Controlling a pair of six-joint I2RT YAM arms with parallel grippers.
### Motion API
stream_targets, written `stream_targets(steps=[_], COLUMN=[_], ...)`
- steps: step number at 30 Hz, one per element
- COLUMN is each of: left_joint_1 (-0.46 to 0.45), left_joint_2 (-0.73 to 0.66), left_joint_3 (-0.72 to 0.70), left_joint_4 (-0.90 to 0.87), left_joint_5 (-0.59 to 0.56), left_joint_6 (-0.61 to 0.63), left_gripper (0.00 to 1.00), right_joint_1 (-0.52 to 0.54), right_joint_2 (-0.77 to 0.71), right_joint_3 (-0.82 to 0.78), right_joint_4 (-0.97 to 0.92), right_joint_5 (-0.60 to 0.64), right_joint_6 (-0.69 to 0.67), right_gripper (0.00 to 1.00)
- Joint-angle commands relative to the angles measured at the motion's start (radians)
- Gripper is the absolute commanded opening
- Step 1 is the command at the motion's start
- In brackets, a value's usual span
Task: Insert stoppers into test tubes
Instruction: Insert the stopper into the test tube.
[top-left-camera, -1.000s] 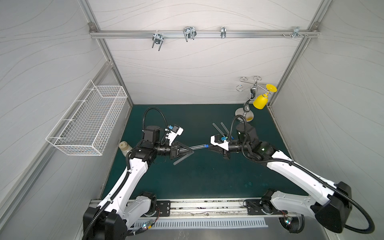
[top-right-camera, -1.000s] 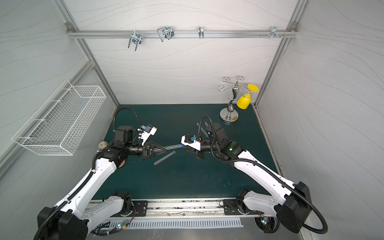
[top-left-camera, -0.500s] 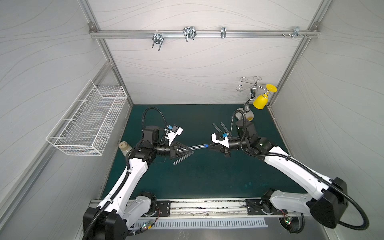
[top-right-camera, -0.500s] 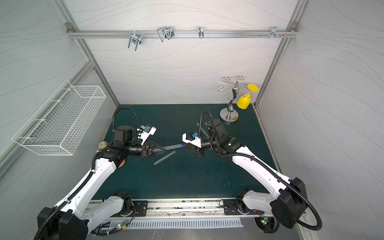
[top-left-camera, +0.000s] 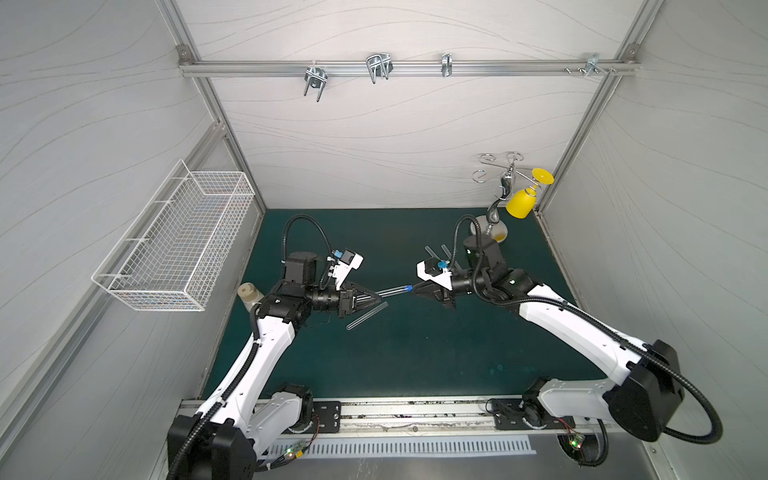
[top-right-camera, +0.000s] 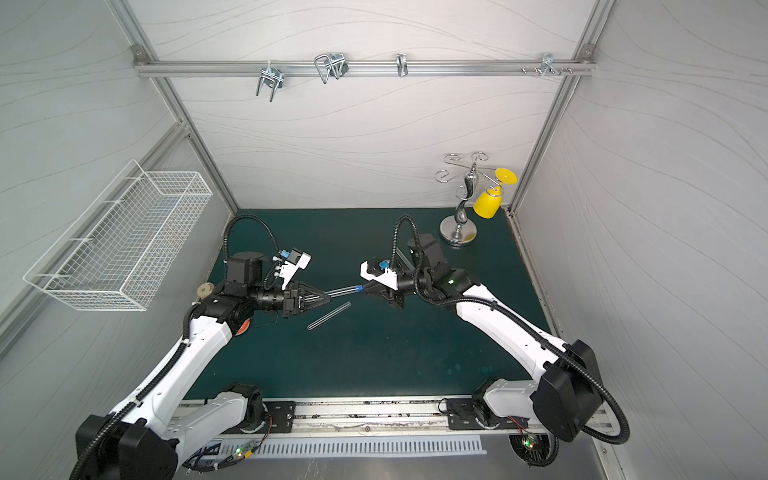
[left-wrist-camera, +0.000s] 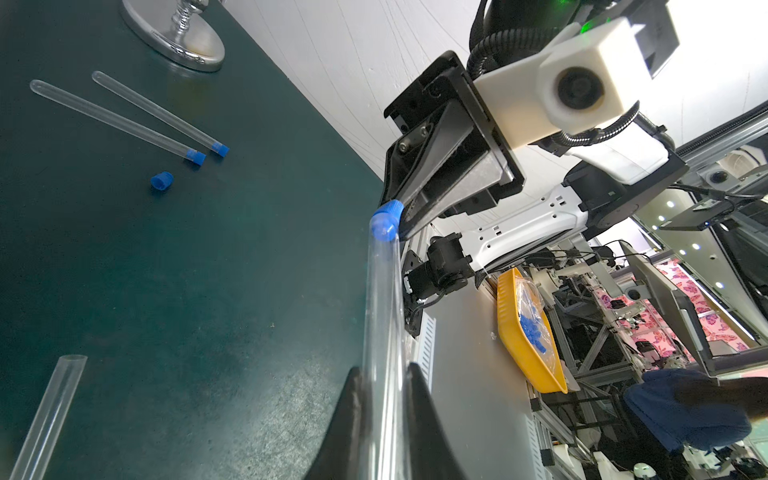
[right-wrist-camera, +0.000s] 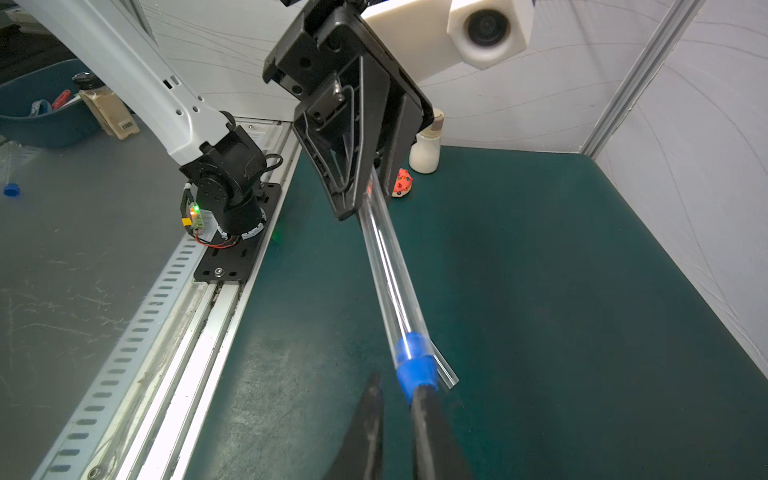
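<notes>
Right arm moving left: left gripper (top-left-camera: 376, 297) stays clamped on test tube (top-left-camera: 392, 291), right gripper (top-left-camera: 417, 289) presses one fingertip on end of seated stopper (top-left-camera: 408, 287), fingers apart.

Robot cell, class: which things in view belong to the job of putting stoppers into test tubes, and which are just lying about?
Belong to the job:
held test tube, blue stopper at its mouth, left gripper, right gripper, open tube on the mat, two stoppered tubes, loose stopper.

Lying about:
cream-capped bottle, chrome stand, yellow goblet, wire basket, small red toy.
</notes>
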Motion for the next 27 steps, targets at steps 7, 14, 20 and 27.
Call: stream_targets(steps=[7,14,20,27], left_joint_1=[-0.059,-0.056,-0.054,-0.055], left_joint_2=[-0.001,0.002,0.006,0.006], left_joint_3=[0.017,0.022,0.025,0.021], left_joint_4=[0.034,0.035,0.036,0.06], left_joint_5=[0.115,0.11,0.112,0.123], left_joint_6=[0.052,0.049,0.046,0.022], left_gripper=[0.0,0.0,0.0,0.0], right_joint_1=[-0.002,-0.002,-0.002,0.009], right_joint_2=[-0.147,-0.187,-0.191,-0.169], right_joint_3=[-0.105,-0.121,-0.122,-0.121], right_joint_4=[0.109,0.073,0.049,0.076], right_joint_5=[0.004,0.06,0.1,0.072], right_joint_6=[-0.011,-0.022,-0.033,-0.022], right_gripper=[0.23,0.21,0.14,0.06])
